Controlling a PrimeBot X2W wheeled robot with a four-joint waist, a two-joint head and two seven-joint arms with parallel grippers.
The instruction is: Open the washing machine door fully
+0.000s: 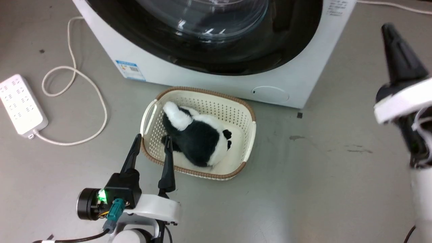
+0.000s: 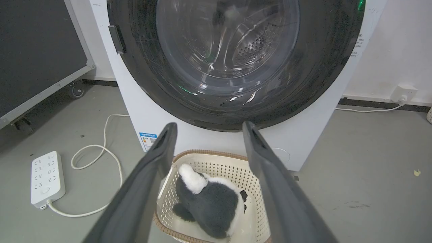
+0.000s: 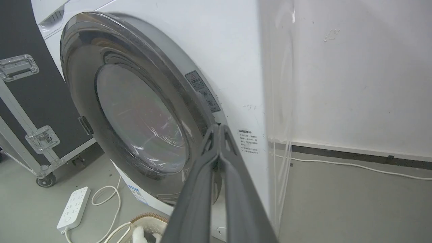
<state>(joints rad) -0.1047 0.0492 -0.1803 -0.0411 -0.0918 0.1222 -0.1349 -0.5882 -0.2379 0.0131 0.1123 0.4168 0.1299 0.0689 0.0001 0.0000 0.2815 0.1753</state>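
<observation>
Washing machine door slightly ajar, pinched right gripper just beside its rim edge

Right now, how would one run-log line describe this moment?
large round black-rimmed glass washing machine door: slightly ajar | left gripper: open, empty, near cream plastic basket | right gripper: shut, empty, near door rim

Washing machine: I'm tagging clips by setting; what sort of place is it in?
Likely a lab or workshop, not a home laundry: the washing machine stands on a grey floor, a power strip lies loose beside it, and a wheeled black flight case stands nearby.
</observation>
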